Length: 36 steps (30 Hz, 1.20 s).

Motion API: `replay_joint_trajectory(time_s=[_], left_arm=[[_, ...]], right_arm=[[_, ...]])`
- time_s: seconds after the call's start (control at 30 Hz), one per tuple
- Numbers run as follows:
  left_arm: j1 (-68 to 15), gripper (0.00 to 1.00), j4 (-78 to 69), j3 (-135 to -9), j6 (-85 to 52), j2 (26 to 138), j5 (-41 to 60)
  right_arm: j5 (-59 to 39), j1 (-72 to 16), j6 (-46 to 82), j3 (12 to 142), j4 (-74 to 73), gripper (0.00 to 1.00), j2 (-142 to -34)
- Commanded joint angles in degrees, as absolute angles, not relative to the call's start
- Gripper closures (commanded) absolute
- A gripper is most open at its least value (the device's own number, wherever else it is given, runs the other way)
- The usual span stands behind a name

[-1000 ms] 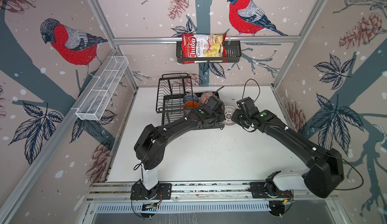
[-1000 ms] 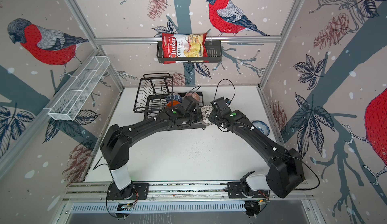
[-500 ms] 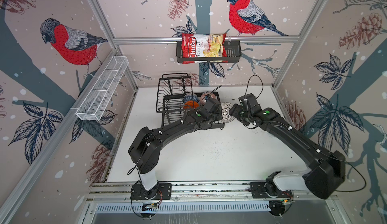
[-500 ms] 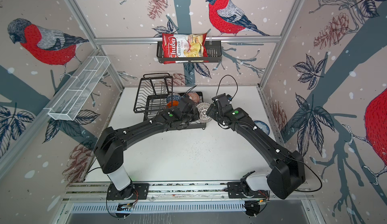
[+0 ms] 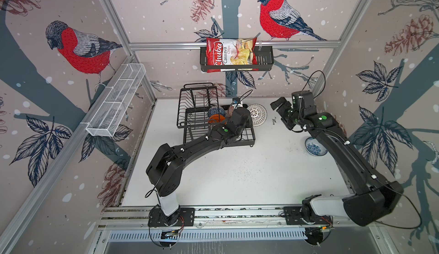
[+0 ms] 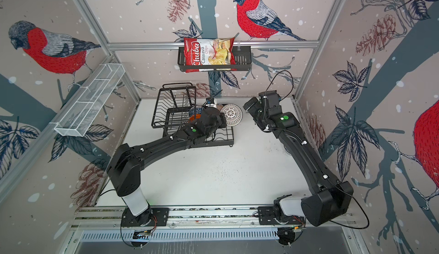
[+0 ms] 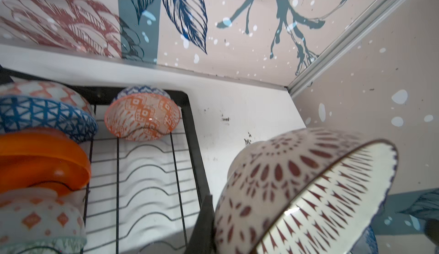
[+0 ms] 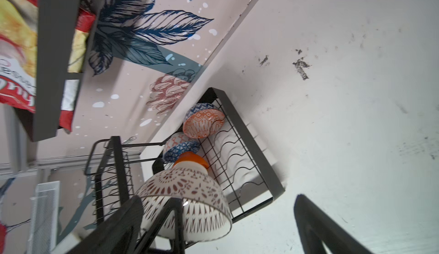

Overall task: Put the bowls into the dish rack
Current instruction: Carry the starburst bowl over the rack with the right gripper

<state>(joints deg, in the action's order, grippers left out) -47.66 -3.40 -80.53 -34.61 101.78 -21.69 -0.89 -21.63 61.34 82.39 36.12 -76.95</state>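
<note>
Bowls [image 8: 204, 122] stand on edge in the lower tier of the dish rack [image 5: 194, 105], which sits at the back of the table [image 5: 237, 169]. An orange-red patterned bowl [image 7: 142, 117] stands toward the far corner. Next to it are a dark-blue geometric bowl [image 7: 47, 115] and, just beside that, a plain orange bowl [image 7: 42, 160]. The white lattice bowl [image 5: 257, 115] hangs tilted on its side just outside the rack's right edge, its rim pinched by the closed left fingers [image 7: 204, 224]. The right fingers [image 8: 316, 226] are spread wide and empty, apart from that bowl and off to its right in both top views. A white bowl with blue flowers [image 5: 314, 147] sits upright on the table beside the right arm [image 5: 344, 157], well apart from the rack.
</note>
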Motion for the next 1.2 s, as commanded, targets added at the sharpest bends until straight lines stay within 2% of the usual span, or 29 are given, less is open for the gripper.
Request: replay_joint_trajectory(time_s=[0.0,0.3,0.5,0.67,1.0,1.1,1.17], left_arm=[[-47.57,1.00,-14.04,-81.54,-30.25,102.97,-29.89],[-47.63,1.00,-25.94,-82.16,-20.16,106.64,-38.81],[-47.63,1.00,-31.70,-79.94,-19.32,106.71,-39.23],[-47.61,1.00,-36.08,-78.06,-18.59,106.52,-38.15],[-47.63,1.00,-36.68,-76.71,-18.87,106.52,-36.73],[-47.61,1.00,-35.53,-76.24,-19.73,106.11,-36.48],[-47.63,1.00,-35.32,-75.48,-20.13,105.54,-36.72]], right_arm=[[-6.10,-21.03,67.59,85.33,32.57,0.01,-77.92],[-12.70,-22.53,84.97,85.14,21.10,0.00,-80.55],[-11.91,-24.46,88.02,87.45,19.12,0.00,-84.41],[-12.63,-23.86,92.63,86.31,15.28,0.16,-86.69],[-15.23,-24.76,94.81,90.77,14.06,0.31,-92.75],[-15.29,-25.39,95.10,91.37,13.23,0.38,-93.89],[-15.29,-25.73,95.01,91.90,13.57,0.47,-94.55]])
